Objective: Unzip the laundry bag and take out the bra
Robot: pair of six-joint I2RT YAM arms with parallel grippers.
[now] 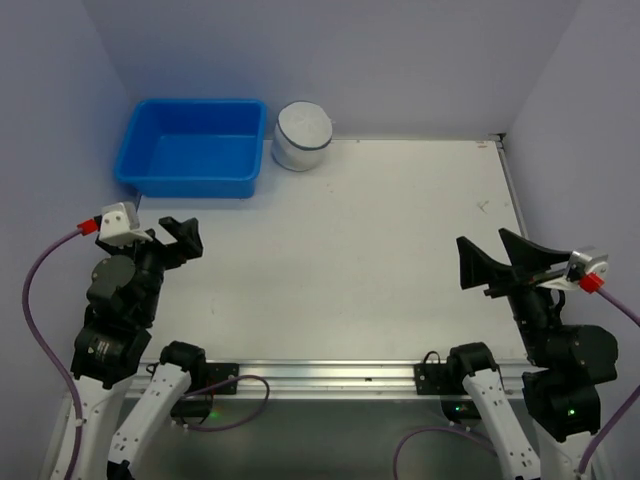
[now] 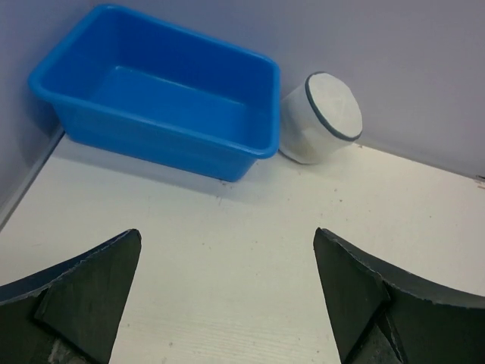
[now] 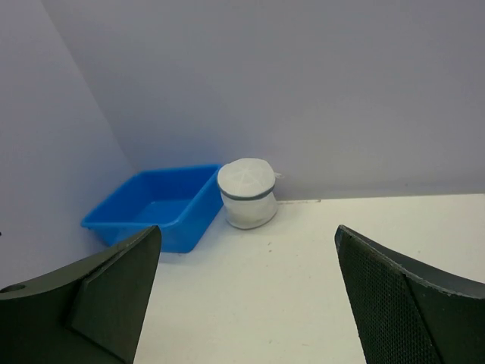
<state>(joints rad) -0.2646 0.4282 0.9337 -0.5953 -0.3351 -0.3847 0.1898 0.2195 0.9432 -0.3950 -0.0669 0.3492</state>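
Observation:
The laundry bag (image 1: 301, 135) is a small white mesh drum with a dark zipper line round its top rim; it stands at the back of the table, just right of the blue tub. It also shows in the left wrist view as the laundry bag (image 2: 321, 119) and in the right wrist view as the laundry bag (image 3: 247, 192). The zipper looks shut and the bra is hidden. My left gripper (image 1: 176, 235) hangs open at the near left, far from the bag. My right gripper (image 1: 490, 258) is open at the near right, with nothing between its fingers.
A blue plastic tub (image 1: 150, 178) sits at the back left, its inside bare, almost touching the bag. Lilac walls close in the back and both sides. The white table (image 1: 350, 260) ends in a metal rail at the near edge.

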